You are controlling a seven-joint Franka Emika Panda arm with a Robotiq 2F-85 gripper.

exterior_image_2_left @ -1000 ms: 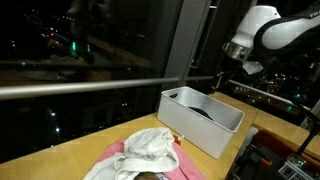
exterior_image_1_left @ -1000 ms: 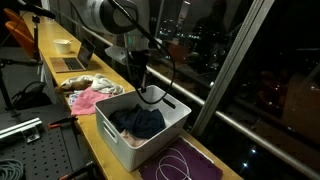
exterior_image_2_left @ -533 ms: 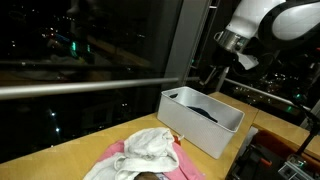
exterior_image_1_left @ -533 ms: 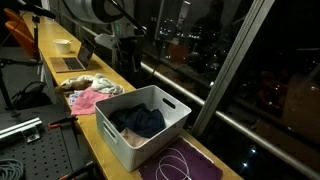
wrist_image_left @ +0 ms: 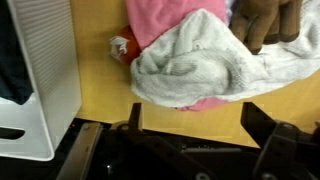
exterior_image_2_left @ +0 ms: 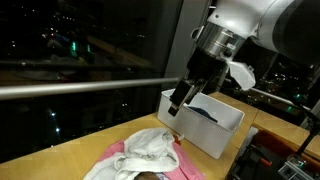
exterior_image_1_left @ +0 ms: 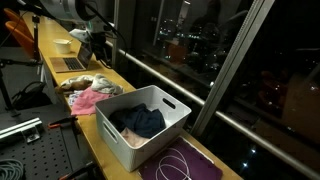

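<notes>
White crumpled terry towel: atop pink cloth, on yellow wooden surface, left of white slatted plastic bin. Jaws: wide, empty, above pile. Step judged: approach. Next move calls for descent onto towel.

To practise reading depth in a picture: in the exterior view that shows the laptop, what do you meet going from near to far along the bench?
purple mat → white bin → pile of clothes → laptop
</notes>
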